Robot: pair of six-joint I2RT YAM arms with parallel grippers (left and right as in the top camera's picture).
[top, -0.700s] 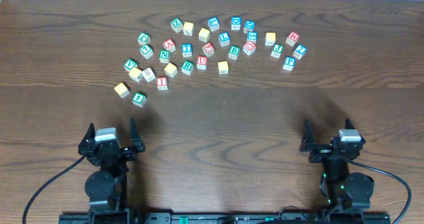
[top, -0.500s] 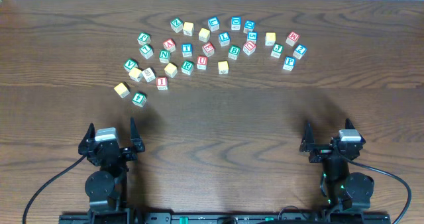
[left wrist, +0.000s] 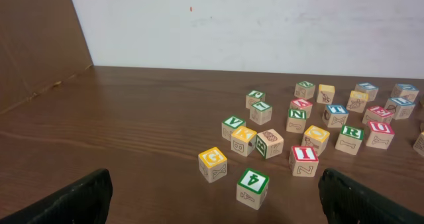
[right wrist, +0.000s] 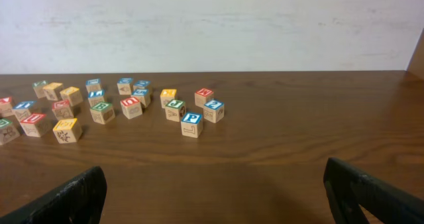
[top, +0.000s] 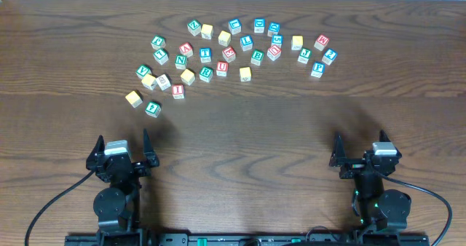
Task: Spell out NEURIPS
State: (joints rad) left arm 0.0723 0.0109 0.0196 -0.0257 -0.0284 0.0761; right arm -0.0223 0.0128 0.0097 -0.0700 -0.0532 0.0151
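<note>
The lettered wooden cubes lie scattered across the far half of the table. I can read a green N, a green R, a red U, a red I and a blue P. N, I, R and U also show in the left wrist view, and P in the right wrist view. I cannot pick out E or S. My left gripper and right gripper are open and empty, well short of the cubes.
Cubes with other letters lie among them, such as a blue T, a red M and a green J. A yellow cube and a green cube lie nearest my left gripper. Bare wood lies between cubes and grippers.
</note>
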